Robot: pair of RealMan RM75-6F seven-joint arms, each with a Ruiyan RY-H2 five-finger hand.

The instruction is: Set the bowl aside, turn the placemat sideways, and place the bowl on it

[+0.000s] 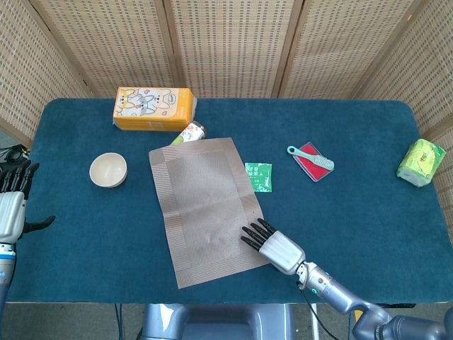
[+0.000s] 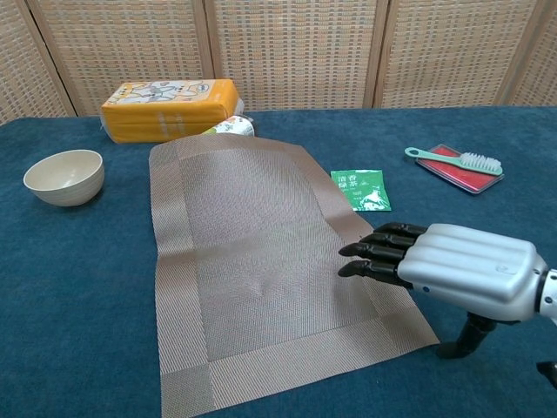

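The brown woven placemat [image 1: 209, 207] [image 2: 261, 257] lies lengthwise on the blue table, its long side running away from me. The cream bowl [image 1: 108, 170] [image 2: 64, 177] stands on the cloth to the left of the mat, apart from it. My right hand [image 1: 272, 246] [image 2: 452, 268] hovers flat over the mat's near right edge, fingers stretched toward the mat and holding nothing. My left hand [image 1: 12, 209] is at the far left edge of the head view, off the table, fingers apart and empty; the chest view does not show it.
An orange tissue pack [image 1: 153, 108] and a small bottle [image 1: 188, 134] lie at the mat's far end. A green sachet [image 1: 258, 176] lies right of the mat, then a red case with a green brush [image 1: 312, 160]. A green packet [image 1: 421, 162] sits far right.
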